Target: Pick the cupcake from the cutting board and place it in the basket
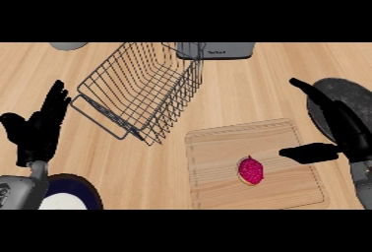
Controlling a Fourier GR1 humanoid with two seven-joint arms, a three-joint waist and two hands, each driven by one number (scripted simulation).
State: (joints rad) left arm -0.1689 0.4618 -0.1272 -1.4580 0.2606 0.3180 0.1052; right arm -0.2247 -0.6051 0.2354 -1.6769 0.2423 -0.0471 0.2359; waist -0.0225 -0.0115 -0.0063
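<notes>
The right hand (341,133) hangs wide open beside the pink-frosted cupcake (251,170) on the pale wooden cutting board (218,147). It should lower around the cupcake before closing, then carry it to the grey wire basket (138,91). The left hand (38,129) rests open at the left edge.

cupcake (251,170) on cutting board (251,167), basket (141,88) left-behind

I see the cupcake (251,170) on the cutting board (218,147), my open right hand (341,129) beside it, the basket (141,88) well apart.

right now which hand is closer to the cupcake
The right hand. Its thumb reaches over the cutting board toward the pink cupcake, while the left hand rests open far across the counter, beyond the wire basket.
</notes>
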